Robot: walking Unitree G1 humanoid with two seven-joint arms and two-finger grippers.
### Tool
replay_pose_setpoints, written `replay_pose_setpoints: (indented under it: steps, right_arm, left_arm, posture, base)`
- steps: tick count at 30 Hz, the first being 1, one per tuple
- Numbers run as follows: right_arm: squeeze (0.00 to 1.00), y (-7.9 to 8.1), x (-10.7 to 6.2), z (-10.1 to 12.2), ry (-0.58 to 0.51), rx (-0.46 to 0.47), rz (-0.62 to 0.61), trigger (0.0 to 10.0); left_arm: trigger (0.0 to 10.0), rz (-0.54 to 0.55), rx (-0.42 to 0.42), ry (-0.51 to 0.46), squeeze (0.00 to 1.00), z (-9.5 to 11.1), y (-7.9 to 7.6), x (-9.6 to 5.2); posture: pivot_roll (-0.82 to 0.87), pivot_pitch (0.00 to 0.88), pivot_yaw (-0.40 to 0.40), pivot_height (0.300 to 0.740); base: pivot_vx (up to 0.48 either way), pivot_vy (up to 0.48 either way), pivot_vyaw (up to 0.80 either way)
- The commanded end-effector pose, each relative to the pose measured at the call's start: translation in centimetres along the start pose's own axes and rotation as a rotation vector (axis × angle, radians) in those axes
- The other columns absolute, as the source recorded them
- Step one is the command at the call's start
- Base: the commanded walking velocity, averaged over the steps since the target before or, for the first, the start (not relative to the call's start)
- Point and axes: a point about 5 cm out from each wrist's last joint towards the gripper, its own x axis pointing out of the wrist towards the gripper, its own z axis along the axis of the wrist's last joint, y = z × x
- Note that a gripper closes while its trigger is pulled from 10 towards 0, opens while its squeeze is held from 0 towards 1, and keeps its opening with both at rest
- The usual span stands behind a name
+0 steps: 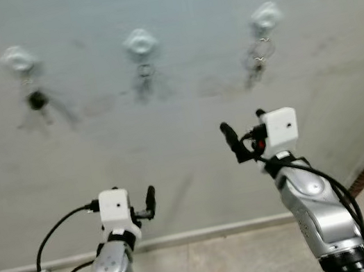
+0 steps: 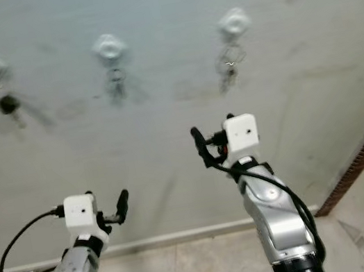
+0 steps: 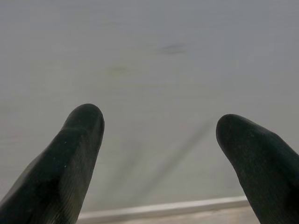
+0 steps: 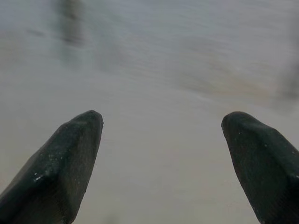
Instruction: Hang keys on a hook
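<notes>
Three white round wall hooks sit in a row on the pale grey wall (image 1: 190,141), and each carries keys: a dark-headed bunch (image 1: 38,101) on the left hook (image 1: 18,59), a ring of keys (image 1: 145,72) on the middle hook (image 1: 141,42), and a metal key bunch (image 1: 258,59) on the right hook (image 1: 265,16). The right gripper (image 1: 244,135) is raised below that right bunch, well apart from it, fingers spread and empty. The left gripper (image 1: 145,204) sits lower, near the skirting, also released, holding nothing.
</notes>
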Motion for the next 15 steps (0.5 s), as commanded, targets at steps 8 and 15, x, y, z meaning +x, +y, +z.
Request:
replay_pose_setpoints:
  steps: [8,15]
  right_arm:
    - [0.91,-1.4,-0.3,-1.3,0.049,0.004,-0.050,10.0]
    - [0.89,-2.0,-1.3,-5.4,0.193,0.022,-0.079,10.0]
  left_arm:
    - [10.0,-0.017,0.041,0.011,0.00,-0.5,-0.6,0.4]
    - [10.0,0.004,0.083,0.129,0.00,-4.1,0.6,-0.2]
  posture:
    - [0.05,0.057,0.004,0.740]
    - [0.06,0.050,-0.003,0.740]
  base:
    - [0.000,0.103,0.00]
    - [0.000,0.000,0.00]
